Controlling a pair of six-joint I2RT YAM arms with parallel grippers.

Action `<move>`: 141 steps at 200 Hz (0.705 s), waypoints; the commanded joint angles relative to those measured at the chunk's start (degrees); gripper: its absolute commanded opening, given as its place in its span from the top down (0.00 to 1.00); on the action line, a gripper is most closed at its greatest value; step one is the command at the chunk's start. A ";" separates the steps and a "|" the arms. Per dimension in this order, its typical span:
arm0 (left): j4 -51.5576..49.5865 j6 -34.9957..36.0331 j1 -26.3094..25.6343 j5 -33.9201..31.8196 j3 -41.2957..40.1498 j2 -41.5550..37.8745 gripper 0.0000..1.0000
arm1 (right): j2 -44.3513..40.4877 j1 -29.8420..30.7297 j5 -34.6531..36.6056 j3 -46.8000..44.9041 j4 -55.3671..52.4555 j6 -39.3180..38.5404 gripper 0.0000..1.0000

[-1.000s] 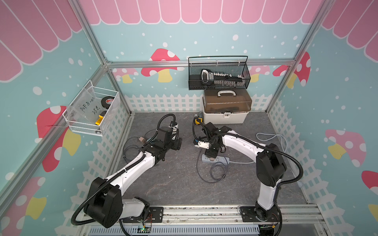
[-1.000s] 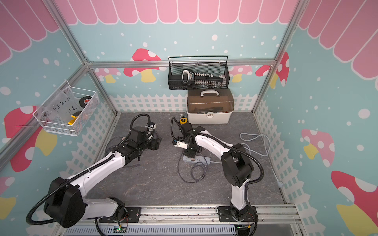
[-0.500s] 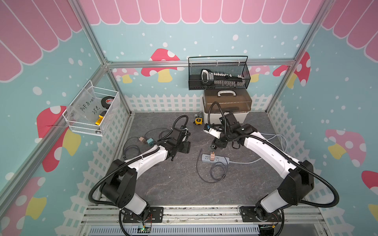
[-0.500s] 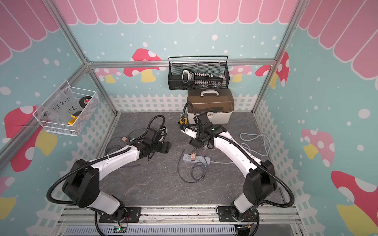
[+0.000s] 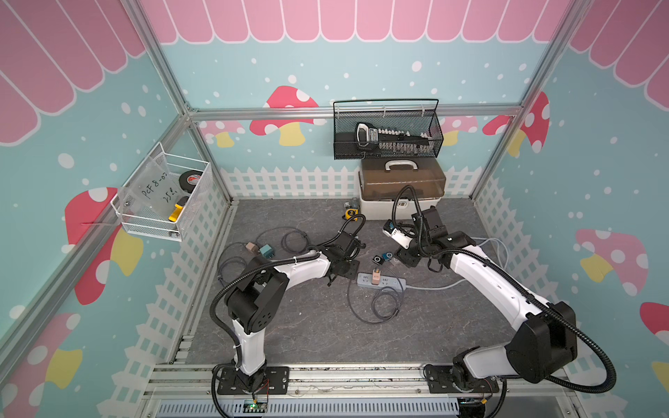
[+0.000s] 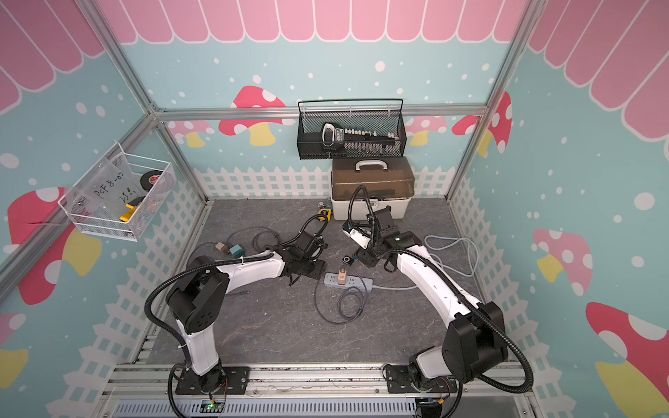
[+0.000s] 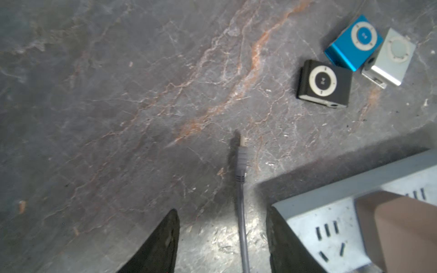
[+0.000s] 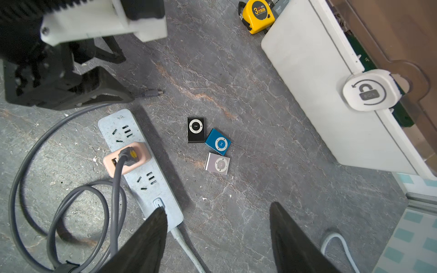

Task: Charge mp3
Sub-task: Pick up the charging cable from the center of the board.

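Note:
Three small mp3 players lie together on the grey floor: black (image 8: 195, 130), blue (image 8: 218, 141) and silver (image 8: 217, 163). The left wrist view shows the black (image 7: 324, 84), blue (image 7: 353, 42) and silver (image 7: 390, 58) players too. A grey charging cable (image 7: 241, 165) runs from a pink charger (image 8: 139, 156) plugged into the power strip (image 8: 118, 125). My left gripper (image 7: 222, 217) is open and straddles the cable near its free plug without touching it. My right gripper (image 8: 217, 208) hangs open above bare floor, close to the players, with nothing in it.
A white toolbox with a brown lid (image 5: 402, 188) stands at the back, a yellow tape measure (image 8: 259, 15) beside it. Spare cables and two chargers (image 5: 266, 250) lie at the left. A white cord (image 5: 496, 246) loops at the right. Wire baskets (image 5: 387, 130) hang on the walls.
My left gripper has moved right to the strip's end, down over the cable tip, and its jaws have narrowed. The right gripper has moved right, off the strip, uncovering the players.

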 commanded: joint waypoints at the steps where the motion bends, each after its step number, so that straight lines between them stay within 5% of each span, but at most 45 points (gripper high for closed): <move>1: -1.75 -0.91 -0.57 -0.08 2.84 2.21 0.45 | -1.66 -0.96 -0.16 -1.07 1.97 0.68 0.34; 75: -5.16 0.92 -0.83 -3.61 7.22 7.99 0.58 | -1.52 -2.17 -0.16 -1.27 2.66 0.77 0.37; 141: -6.50 -0.25 -0.15 -3.16 8.93 10.13 0.80 | -1.31 -2.18 -1.13 -1.14 2.70 2.42 0.41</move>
